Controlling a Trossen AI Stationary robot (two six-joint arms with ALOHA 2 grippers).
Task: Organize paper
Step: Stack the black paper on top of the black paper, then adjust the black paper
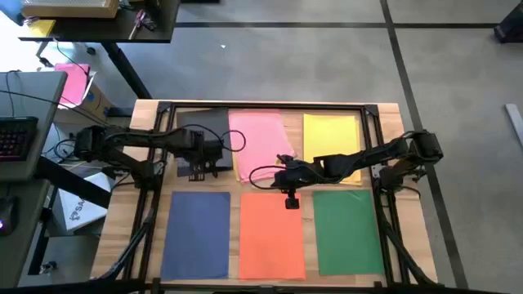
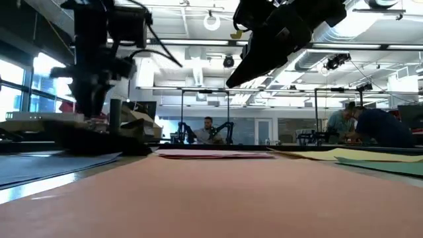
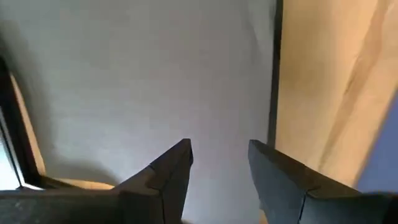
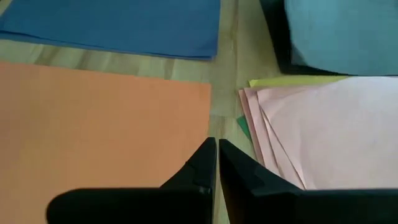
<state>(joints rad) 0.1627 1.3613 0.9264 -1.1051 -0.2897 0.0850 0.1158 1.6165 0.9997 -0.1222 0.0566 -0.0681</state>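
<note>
Six groups of paper lie on the wooden table. Along the far side are dark grey (image 1: 204,126), pink (image 1: 260,140) and yellow (image 1: 331,137). Along the near side are blue (image 1: 196,233), orange (image 1: 272,237) and green (image 1: 347,229). The pink paper (image 4: 323,130) is a fanned stack of several sheets, with a yellow edge (image 4: 292,81) and a green corner (image 4: 244,127) showing under it. My left gripper (image 3: 221,152) is open over the dark grey sheet (image 3: 137,81), near its near edge. My right gripper (image 4: 216,149) is shut. It hangs well above the gap between the orange sheet (image 4: 93,124) and the pink stack.
A black frame (image 1: 261,106) runs round the table top, and its rails cross beside the sheets. A desk with a keyboard (image 1: 16,135) stands at the left. A bright pink sheet with a box (image 1: 73,82) lies on the floor. People sit far behind the table (image 2: 208,129).
</note>
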